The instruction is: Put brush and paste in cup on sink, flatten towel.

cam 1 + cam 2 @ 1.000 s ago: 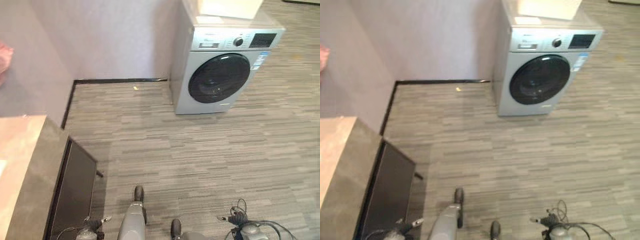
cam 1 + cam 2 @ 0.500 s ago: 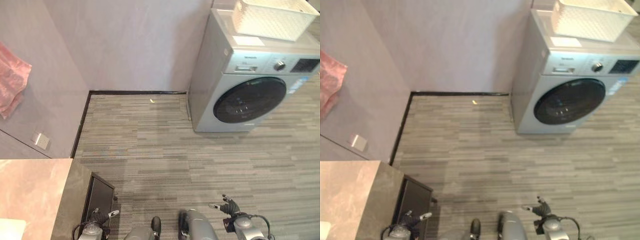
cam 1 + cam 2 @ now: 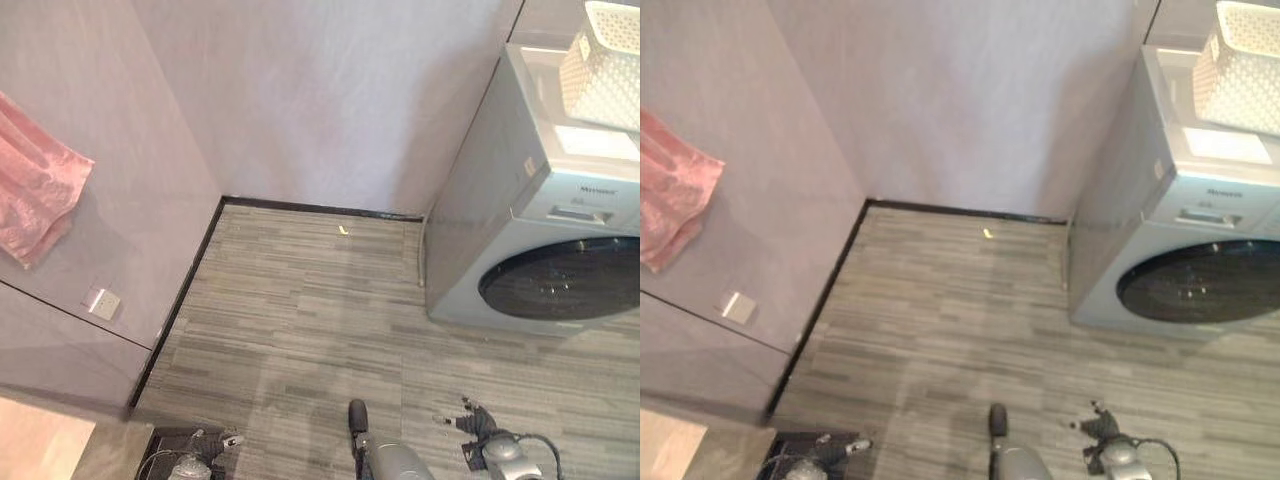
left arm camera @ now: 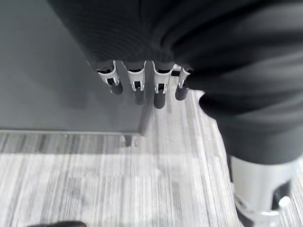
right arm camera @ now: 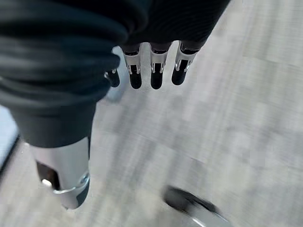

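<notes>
A pink towel hangs bunched on the grey wall at the left. My left hand hangs low at the bottom edge beside a dark cabinet front. In the left wrist view its fingers are relaxed and hold nothing. My right hand hangs over the floor at the lower right. In the right wrist view its fingers are relaxed and empty too.
A corner of the pale stone counter shows at the lower left. A washing machine stands at the right with a white basket on top. A wall socket sits below the towel. Striped wood floor lies ahead.
The camera has swung left and tilted up: the washing machine has slid to the right edge, the towel shows more fully, and the counter has dropped almost out of view. Both hands still hang empty.
</notes>
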